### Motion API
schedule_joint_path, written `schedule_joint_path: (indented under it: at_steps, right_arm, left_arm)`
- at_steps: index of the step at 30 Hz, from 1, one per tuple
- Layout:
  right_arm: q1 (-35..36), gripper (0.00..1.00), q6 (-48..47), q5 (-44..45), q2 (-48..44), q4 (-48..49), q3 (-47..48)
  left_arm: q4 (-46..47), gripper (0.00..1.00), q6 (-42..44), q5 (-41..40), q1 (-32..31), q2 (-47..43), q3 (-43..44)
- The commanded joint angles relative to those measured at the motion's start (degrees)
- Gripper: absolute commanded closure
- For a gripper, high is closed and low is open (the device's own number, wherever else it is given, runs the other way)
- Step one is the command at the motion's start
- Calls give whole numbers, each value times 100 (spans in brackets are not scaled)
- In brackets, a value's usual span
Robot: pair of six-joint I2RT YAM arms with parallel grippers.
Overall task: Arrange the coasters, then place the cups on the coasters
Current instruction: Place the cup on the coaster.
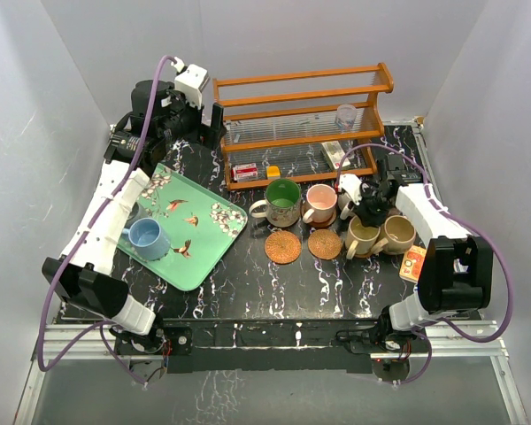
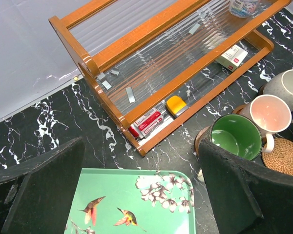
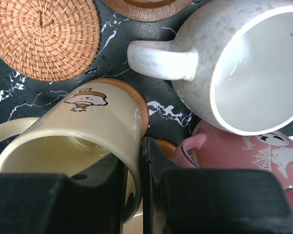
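My right gripper [image 3: 134, 195] is shut on the wall of a cream cup [image 3: 88, 129], one finger inside it and one outside. That cup stands on a brown wooden coaster [image 3: 142, 108]. A speckled white cup [image 3: 244, 68] and a pink cup [image 3: 254, 158] stand close by. In the top view the green cup [image 1: 283, 199] and pink cup [image 1: 321, 204] stand behind two woven coasters [image 1: 283, 246], with a tan cup [image 1: 396, 235] at the right. A light blue cup [image 1: 148, 239] sits on the green tray [image 1: 208, 252]. My left gripper [image 2: 139, 195] hangs open above the tray's far corner.
A wooden rack [image 1: 301, 97] with a glass shelf stands at the back, holding a clear tumbler [image 1: 345, 115] and small boxes. An orange square card [image 1: 414, 261] lies by the right arm. White walls close in the table on three sides.
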Motion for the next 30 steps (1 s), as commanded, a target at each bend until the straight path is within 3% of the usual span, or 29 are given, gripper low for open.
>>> schedule_joint_path:
  at_steps: [1,30]
  right_arm:
    - [-66,100,-136,-64,-22,247,2]
    - [-247,100,-23,-183,-166,456,-291]
  left_arm:
    - [99,1,-69,157,49,-241,-25]
    - [126,1,-134,429,145,-331,-139]
